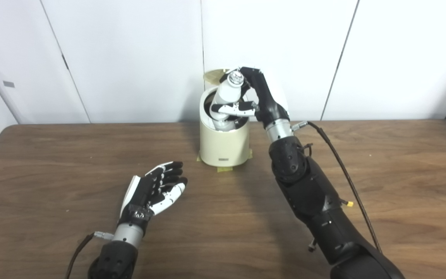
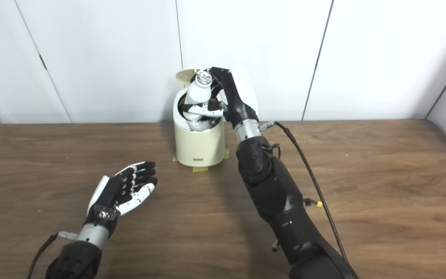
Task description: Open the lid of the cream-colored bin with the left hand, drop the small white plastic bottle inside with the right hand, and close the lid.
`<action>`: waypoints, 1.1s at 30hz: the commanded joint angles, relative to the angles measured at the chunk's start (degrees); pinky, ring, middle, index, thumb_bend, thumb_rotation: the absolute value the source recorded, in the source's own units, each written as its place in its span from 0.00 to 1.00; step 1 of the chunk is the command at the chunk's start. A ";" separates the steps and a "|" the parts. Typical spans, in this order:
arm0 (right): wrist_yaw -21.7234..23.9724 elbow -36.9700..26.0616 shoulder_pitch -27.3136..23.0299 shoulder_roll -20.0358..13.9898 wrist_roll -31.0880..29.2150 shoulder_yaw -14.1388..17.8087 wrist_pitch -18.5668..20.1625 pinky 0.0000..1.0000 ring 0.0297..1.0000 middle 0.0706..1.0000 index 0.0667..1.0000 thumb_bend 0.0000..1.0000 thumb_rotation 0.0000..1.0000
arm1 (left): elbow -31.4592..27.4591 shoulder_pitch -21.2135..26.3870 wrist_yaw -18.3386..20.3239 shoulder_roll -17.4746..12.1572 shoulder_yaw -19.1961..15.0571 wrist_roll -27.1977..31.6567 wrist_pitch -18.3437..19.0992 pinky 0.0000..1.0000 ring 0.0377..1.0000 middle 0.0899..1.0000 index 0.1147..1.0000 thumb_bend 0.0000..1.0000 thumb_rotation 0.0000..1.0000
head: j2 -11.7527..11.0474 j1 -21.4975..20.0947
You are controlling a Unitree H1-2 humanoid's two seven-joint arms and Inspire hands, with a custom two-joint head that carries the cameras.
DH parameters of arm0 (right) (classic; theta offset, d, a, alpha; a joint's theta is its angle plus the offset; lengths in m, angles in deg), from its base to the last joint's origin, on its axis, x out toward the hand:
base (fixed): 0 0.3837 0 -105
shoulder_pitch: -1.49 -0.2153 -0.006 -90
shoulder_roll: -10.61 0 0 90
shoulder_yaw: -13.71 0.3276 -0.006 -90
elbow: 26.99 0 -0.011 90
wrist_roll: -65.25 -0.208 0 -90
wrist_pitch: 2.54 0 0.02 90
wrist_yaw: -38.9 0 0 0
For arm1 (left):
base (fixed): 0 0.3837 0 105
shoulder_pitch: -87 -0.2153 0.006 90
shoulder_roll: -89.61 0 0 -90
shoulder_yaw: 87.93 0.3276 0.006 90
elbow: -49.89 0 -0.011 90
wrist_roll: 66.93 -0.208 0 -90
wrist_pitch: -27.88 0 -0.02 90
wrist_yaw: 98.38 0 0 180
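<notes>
The cream-colored bin (image 1: 223, 145) stands at the back middle of the table with its lid (image 1: 215, 74) raised open behind it. My right hand (image 1: 252, 99) is over the bin's mouth, shut on the small white plastic bottle (image 1: 227, 95). The bottle is tilted, its lower end inside the opening and its cap (image 1: 235, 78) pointing up. My left hand (image 1: 155, 190) is open and empty, palm facing inward, resting low over the table in front and to the left of the bin, well apart from it.
The wooden table (image 1: 381, 174) stretches wide on both sides of the bin. Yellow tape (image 1: 225, 169) marks the bin's base. A black cable (image 1: 343, 170) runs along my right arm. White wall panels stand right behind the bin.
</notes>
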 commanded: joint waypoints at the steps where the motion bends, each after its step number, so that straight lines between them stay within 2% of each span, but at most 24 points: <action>1: -1.02 -0.58 -3.63 0.09 0.49 -0.15 -1.95 0.37 0.41 0.45 0.46 0.50 0.00 | -1.74 1.44 -0.70 0.24 -0.21 -0.09 -1.33 0.75 0.78 0.77 0.78 0.42 0.28 | 0.07 0.05; 6: -0.69 -1.05 -3.37 -0.19 0.82 -0.16 -0.41 0.34 0.42 0.47 0.49 0.50 0.00 | -2.31 1.27 -0.58 0.22 -0.19 -0.19 -0.78 0.76 0.79 0.77 0.78 0.42 0.28 | 0.19 -0.40; 18: 0.26 -2.48 -2.56 -1.20 2.58 -0.80 1.69 0.35 0.46 0.51 0.47 0.50 0.00 | -2.01 1.01 -0.48 -0.13 -0.32 0.06 -1.72 0.77 0.79 0.77 0.78 0.41 0.28 | 0.27 -0.67; 20: 0.60 -3.02 -2.44 -1.87 4.37 -1.78 2.70 0.45 0.44 0.50 0.45 0.51 0.00 | -1.97 0.94 -0.35 -0.23 -0.34 0.21 -1.92 0.76 0.79 0.78 0.78 0.42 0.27 | 0.27 -0.67; 21: 0.97 -3.34 -2.40 -2.25 5.31 -2.34 3.32 0.49 0.53 0.49 0.45 0.52 0.00 | -1.86 0.90 -0.35 -0.25 -0.36 0.27 -2.16 0.75 0.78 0.77 0.78 0.42 0.27 | 0.27 -0.67; 22: 1.23 -3.58 -2.37 -2.50 5.92 -2.72 3.77 0.55 0.62 0.60 0.45 0.52 0.08 | -1.79 0.88 -0.35 -0.25 -0.37 0.31 -2.34 0.75 0.78 0.77 0.78 0.42 0.27 | 0.27 -0.67; 23: 1.47 -3.72 -2.37 -2.74 6.27 -3.05 3.95 0.57 0.65 0.63 0.46 0.52 0.10 | -1.68 0.88 -0.39 -0.27 -0.34 0.24 -2.55 0.75 0.78 0.77 0.78 0.42 0.27 | 0.27 -0.67; 24: 1.68 -3.74 -2.39 -2.95 6.52 -3.29 3.89 0.63 0.70 0.67 0.55 0.69 0.08 | -1.60 0.89 -0.38 -0.26 -0.37 0.29 -2.57 0.75 0.78 0.77 0.78 0.42 0.27 | 0.27 -0.67; 25: 1.97 -3.88 -2.34 -3.10 6.56 -3.41 3.95 0.68 0.73 0.70 0.62 0.79 0.07 | -1.60 0.87 -0.39 -0.19 -0.38 0.33 -2.50 0.75 0.79 0.78 0.78 0.42 0.27 | 0.37 -0.98; 26: 2.19 -4.07 -2.29 -3.23 6.69 -3.54 4.02 0.70 0.74 0.71 0.64 0.82 0.07 | -1.68 0.86 -0.40 -0.17 -0.31 0.20 -2.31 0.76 0.79 0.77 0.78 0.42 0.27 | 0.37 -0.95; 29: 3.10 -4.99 -1.93 -3.24 6.67 -3.59 5.22 0.74 0.80 0.79 0.69 0.87 0.09 | -1.95 0.84 -0.47 -0.28 0.08 -0.57 -1.86 0.76 0.79 0.77 0.79 0.41 0.28 | 0.41 -0.95; 33: 4.13 -6.18 -1.35 -2.93 6.21 -3.19 6.93 0.73 0.84 0.85 0.70 0.88 0.11 | -1.70 0.77 -0.42 -0.40 0.03 -0.46 -2.26 0.76 0.79 0.78 0.78 0.41 0.28 | 0.40 -0.90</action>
